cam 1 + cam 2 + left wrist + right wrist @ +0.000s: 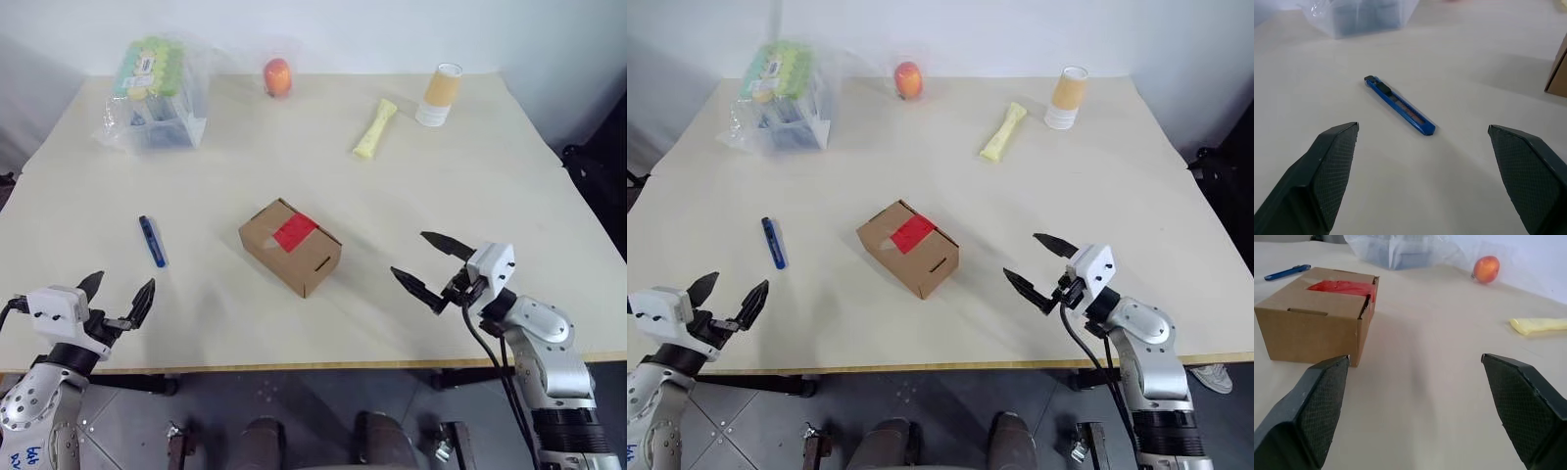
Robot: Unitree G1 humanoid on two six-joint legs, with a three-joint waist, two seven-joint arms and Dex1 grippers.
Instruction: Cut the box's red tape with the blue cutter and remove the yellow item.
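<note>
Both black textured grippers, left gripper [120, 301], right gripper [432, 264], spread, empty; slim blue cutter [152, 241]; taped cardboard box [290, 246].

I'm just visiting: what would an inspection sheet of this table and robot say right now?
Surface: pale table, flat.
Job's things: box closed, red tape uncut; blue cutter lying left of it.
Clutter: plastic bag, orange-red fruit, pale yellow packet, paper cup along the far side.
Claws: left claw and right claw open, empty.
Cables: black cable on right arm.
Surroundings: white wall.
</note>
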